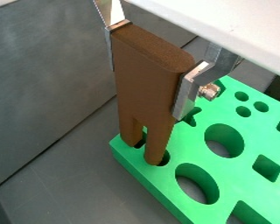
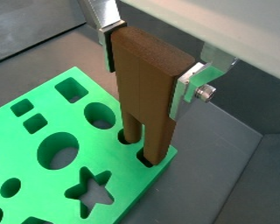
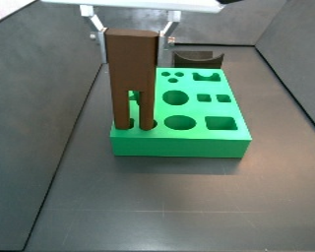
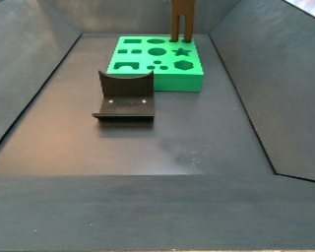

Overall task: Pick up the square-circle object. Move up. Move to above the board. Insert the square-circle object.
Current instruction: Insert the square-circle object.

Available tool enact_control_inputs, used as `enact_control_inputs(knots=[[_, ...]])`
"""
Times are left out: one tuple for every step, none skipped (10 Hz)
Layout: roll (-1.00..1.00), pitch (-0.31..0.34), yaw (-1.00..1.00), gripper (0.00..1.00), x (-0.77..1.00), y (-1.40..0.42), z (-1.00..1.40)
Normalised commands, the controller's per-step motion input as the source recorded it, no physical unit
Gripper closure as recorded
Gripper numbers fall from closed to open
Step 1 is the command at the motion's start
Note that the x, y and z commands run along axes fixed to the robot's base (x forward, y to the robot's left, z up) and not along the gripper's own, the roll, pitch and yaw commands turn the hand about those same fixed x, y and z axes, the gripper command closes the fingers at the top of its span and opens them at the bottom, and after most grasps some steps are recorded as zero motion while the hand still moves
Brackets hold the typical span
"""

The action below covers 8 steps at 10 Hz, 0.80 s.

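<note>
The square-circle object (image 1: 146, 83) (image 2: 146, 87) (image 3: 131, 74) (image 4: 184, 22) is a tall brown block, held upright. My gripper (image 1: 150, 63) (image 2: 146, 72) (image 3: 131, 39) is shut on its upper end, one silver finger on each narrow side. It stands over a corner of the bright green board (image 1: 184, 153) (image 2: 43, 182) (image 3: 180, 146) (image 4: 173, 84). Its two legs are just above two cut-outs at that corner. In both wrist views the leg tips are outside the holes. In a side view the gripper is cut off by the picture's edge.
The dark fixture (image 4: 125, 95) (image 3: 196, 57) stands on the grey floor beside the board. Sloping grey walls (image 4: 29, 89) enclose the floor on all sides. Other cut-outs in the board include circles, squares and a star (image 2: 94, 188).
</note>
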Motion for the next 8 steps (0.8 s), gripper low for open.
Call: enact_control_inputs(knots=[[0.11, -0.161, 0.0, 1.0, -0.16, 0.0, -0.21], [0.13, -0.136, 0.0, 1.0, -0.09, 0.0, -0.21], [0.16, -0.051, 0.0, 1.0, 0.0, 0.0, -0.17], [0.23, 0.02, 0.0, 1.0, 0.0, 0.0, -0.17], [0.21, 0.067, 0.0, 1.0, 0.01, 0.0, -0.18], [0.19, 0.084, 0.0, 1.0, 0.09, 0.0, -0.19], [0.15, 0.041, 0.0, 1.0, 0.13, 0.0, -0.2], [0.12, 0.0, 0.0, 1.0, 0.17, 0.0, -0.2]])
